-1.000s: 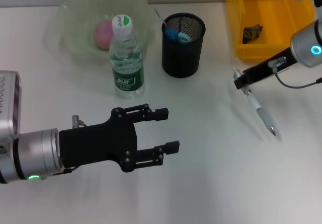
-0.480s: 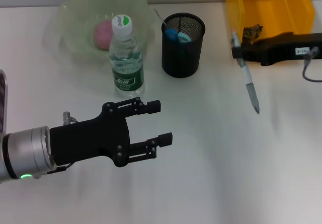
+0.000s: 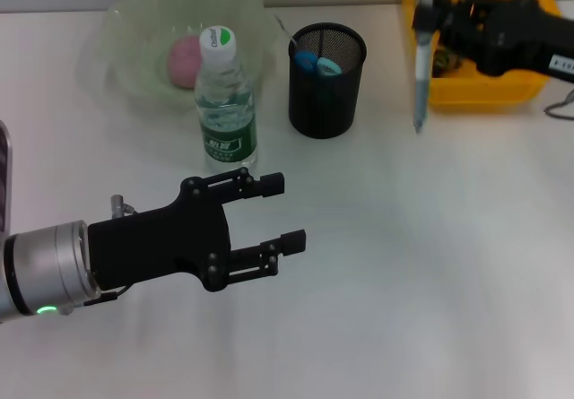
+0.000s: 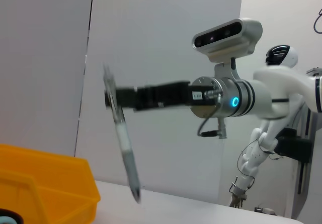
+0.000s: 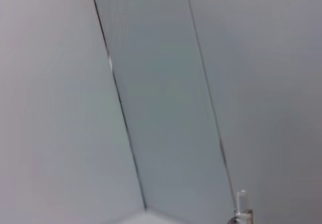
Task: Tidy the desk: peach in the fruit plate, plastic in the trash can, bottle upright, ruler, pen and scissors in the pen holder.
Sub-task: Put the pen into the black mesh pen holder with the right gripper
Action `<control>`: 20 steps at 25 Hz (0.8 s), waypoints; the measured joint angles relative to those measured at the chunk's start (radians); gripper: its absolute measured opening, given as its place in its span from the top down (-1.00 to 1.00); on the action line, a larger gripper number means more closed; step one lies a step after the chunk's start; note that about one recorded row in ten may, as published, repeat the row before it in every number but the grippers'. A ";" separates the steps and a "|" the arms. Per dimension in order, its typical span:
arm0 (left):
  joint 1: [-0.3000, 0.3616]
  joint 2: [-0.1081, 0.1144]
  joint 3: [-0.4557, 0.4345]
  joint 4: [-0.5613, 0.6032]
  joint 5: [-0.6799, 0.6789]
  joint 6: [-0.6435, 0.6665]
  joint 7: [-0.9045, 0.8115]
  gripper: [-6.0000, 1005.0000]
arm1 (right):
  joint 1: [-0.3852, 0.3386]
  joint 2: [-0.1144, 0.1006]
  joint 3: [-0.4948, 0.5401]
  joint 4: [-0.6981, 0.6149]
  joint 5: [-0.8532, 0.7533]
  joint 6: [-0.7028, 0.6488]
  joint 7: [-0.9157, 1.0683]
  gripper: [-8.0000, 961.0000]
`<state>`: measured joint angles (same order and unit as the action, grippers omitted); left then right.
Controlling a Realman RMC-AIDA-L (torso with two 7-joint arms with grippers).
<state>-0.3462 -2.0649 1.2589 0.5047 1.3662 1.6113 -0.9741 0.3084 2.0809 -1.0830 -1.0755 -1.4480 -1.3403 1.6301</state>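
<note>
**Pen lifted, pen holder next**

Right pincer point(image 3: 429, 15) clamped on the upper end of the pen point(image 3: 419, 67), which hangs tip-down above the desk point(image 3: 430, 264), between pen holder point(image 3: 326, 80) and yellow trash can point(image 3: 466, 49). Pen looks light, stiff and slick, so the high grip may let it swing. Left pincer point(image 3: 280, 212) hovers open, idle, below the upright bottle point(image 3: 224, 103). Peach point(image 3: 186, 60) sits in the fruit plate point(image 3: 126, 31).

No readable text — bottle point(image 3: 226, 112) label print too small, white tag on right arm point(image 3: 562, 62) illegible
</note>
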 joint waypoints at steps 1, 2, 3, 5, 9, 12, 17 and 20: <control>0.000 0.000 0.000 0.000 0.000 0.000 0.000 -0.39 | 0.006 0.000 0.002 0.033 0.039 -0.001 -0.046 0.60; 0.001 0.000 -0.001 0.000 0.000 -0.001 0.000 -0.39 | 0.015 0.000 0.002 0.068 0.083 -0.004 -0.108 0.60; 0.001 0.000 -0.001 0.000 0.000 -0.003 0.000 -0.39 | 0.037 0.003 -0.003 0.146 0.161 -0.009 -0.240 0.60; 0.001 0.000 -0.001 0.000 0.001 -0.005 0.000 -0.39 | 0.048 0.004 -0.007 0.184 0.193 -0.010 -0.295 0.60; 0.002 0.000 -0.001 0.000 0.001 -0.007 0.000 -0.39 | 0.104 0.005 -0.019 0.354 0.314 -0.007 -0.517 0.60; 0.000 -0.001 -0.010 0.000 0.001 -0.017 -0.007 -0.39 | 0.153 0.006 -0.022 0.500 0.411 -0.001 -0.690 0.60; -0.006 -0.002 -0.021 0.000 0.001 -0.036 -0.012 -0.39 | 0.226 0.008 -0.021 0.667 0.470 0.001 -0.888 0.60; -0.014 -0.003 -0.027 -0.001 0.002 -0.041 -0.021 -0.39 | 0.259 0.010 -0.024 0.725 0.482 0.003 -0.933 0.60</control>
<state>-0.3602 -2.0677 1.2318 0.5036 1.3686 1.5702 -0.9951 0.5678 2.0910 -1.1070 -0.3509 -0.9656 -1.3374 0.6967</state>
